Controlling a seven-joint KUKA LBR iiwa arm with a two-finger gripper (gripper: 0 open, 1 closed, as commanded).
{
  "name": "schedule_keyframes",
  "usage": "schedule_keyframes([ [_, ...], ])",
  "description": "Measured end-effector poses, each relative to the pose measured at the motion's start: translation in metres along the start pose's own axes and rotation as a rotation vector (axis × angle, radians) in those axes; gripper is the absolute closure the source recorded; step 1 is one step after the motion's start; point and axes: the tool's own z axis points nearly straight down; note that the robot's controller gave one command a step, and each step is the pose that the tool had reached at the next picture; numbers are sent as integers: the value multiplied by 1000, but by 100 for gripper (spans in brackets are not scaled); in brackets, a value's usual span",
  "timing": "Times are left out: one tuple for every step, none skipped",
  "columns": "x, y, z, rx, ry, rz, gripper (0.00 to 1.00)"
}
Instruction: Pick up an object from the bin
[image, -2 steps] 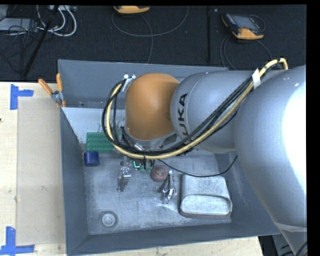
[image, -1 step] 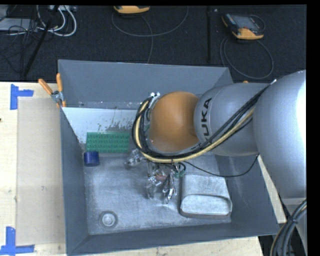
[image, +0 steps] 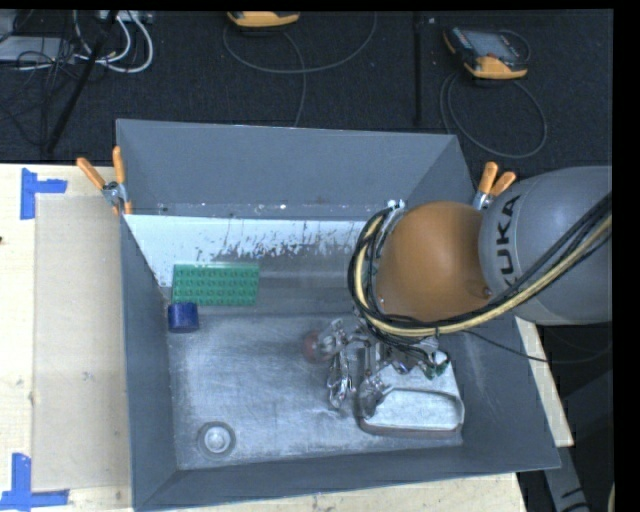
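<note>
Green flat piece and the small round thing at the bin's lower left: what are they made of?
Green flat piece: probably matt moulded plastic, given its rows of studs. Small round thing: silvery with a ringed glint, perhaps metal or clear plastic.

A cube (image: 183, 317) lies just before a flat brick (image: 215, 285), a disc (image: 216, 437) well before both.

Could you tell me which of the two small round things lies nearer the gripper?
The reddish one, just left of the gripper; the pale disc lies far off in the near-left corner of the bin.
</note>
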Motion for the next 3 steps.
schedule_keyframes([
  [-17, -34, 41, -6, -7, -442, 0],
  [-15, -38, 39, -1, -2, -438, 100],
  [-11, -54, -107, 2, -9, -627, 100],
])
